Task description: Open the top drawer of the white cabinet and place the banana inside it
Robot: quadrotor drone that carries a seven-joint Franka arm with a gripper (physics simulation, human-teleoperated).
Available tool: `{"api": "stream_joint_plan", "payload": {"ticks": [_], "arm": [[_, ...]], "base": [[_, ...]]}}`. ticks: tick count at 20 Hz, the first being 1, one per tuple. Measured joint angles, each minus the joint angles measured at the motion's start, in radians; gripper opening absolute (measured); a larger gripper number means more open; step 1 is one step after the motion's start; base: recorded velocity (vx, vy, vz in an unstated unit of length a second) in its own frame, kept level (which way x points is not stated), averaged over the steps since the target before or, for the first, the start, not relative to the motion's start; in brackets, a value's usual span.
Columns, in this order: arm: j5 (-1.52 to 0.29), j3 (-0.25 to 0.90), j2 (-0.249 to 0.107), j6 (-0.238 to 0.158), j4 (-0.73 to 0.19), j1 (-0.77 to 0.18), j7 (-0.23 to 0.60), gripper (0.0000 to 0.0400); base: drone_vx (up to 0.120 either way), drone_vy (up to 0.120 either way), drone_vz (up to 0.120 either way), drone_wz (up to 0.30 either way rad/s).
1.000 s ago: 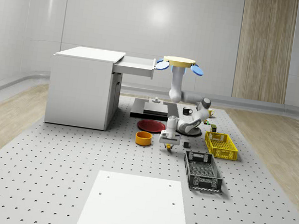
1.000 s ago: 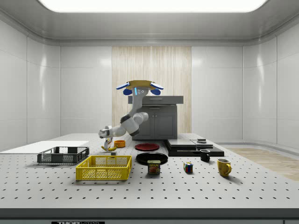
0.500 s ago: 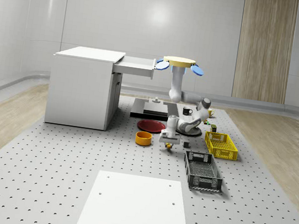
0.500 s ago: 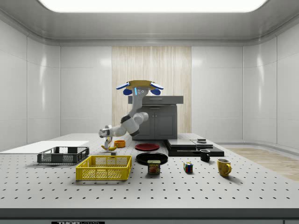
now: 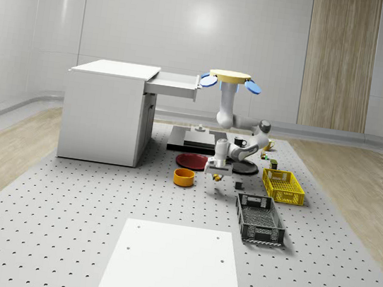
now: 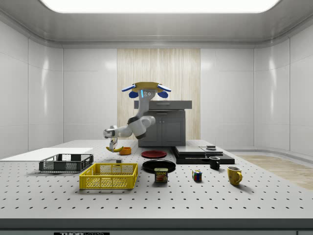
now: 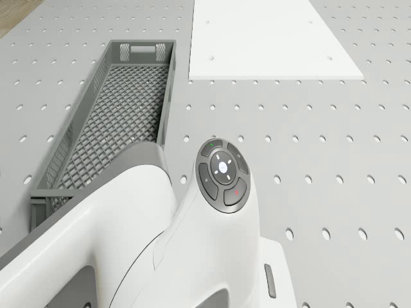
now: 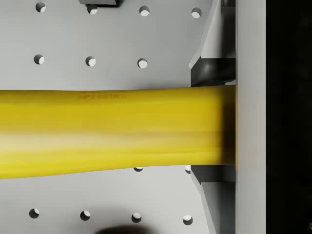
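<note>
The yellow banana [image 8: 112, 131] lies crosswise between my gripper's [image 8: 214, 129] fingers [image 8: 214, 68], which are shut on it. In the side view the banana [image 6: 115, 149] hangs clear above the table under the gripper [image 6: 114, 145]. The drone [image 5: 231, 80] hovers over the table's far middle, to the right of the white cabinet [image 5: 107, 110], with the arm bent down to the gripper [image 5: 217, 174] and banana [image 5: 216, 179]. The cabinet's top drawer [image 5: 174, 85] stands pulled out toward the drone.
An orange bowl [image 5: 184, 177] and a red plate [image 5: 194, 161] lie just left of the gripper. A yellow crate [image 5: 282, 185] and a grey crate [image 5: 259, 219] stand to its right. A white panel [image 5: 173, 266] covers the near table; a black platform [image 5: 192, 140] sits behind.
The gripper has risen with the banana, which was at table level and now hangs above it. The arm's elbow has lifted too. The drone has stayed about where it was.
</note>
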Motion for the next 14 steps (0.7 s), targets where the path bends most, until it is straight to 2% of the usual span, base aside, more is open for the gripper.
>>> {"api": "stream_joint_plan", "payload": {"ticks": [2,6,14], "arm": [[-0.012,-0.012,-0.003,-0.005,-0.005,-0.002,0.000,0.0190],[-0.025,-0.026,-0.007,-0.009,-0.011,-0.005,0.000,0.0190],[-0.036,-0.035,-0.014,-0.007,-0.014,-0.004,-0.005,0.0190]], "base": [[-0.060,0.020,0.120,0.000],[-0.120,0.100,0.120,0.000],[-0.120,0.000,0.120,0.000]]}}
